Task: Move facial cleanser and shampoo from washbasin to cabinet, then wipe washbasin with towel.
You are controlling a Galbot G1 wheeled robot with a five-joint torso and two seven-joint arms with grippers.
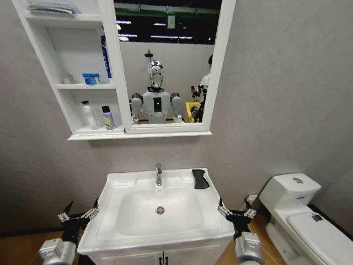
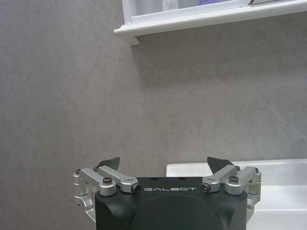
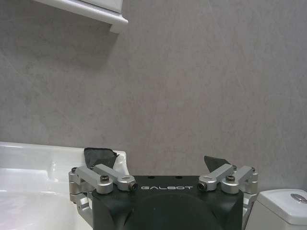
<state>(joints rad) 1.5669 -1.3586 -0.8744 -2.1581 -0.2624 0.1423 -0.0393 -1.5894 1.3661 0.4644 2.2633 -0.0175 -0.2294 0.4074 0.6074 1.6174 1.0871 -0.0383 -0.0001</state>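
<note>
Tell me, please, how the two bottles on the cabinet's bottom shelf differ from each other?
The white bottle is taller and stands further left, nearer the cabinet side wall; the purple bottle is shorter and stands nearer the mirror. The white bottle is pale all over with a small dark top, while the purple bottle carries a broad black cap. Both stand upright on the same shelf, apart from each other.
</note>
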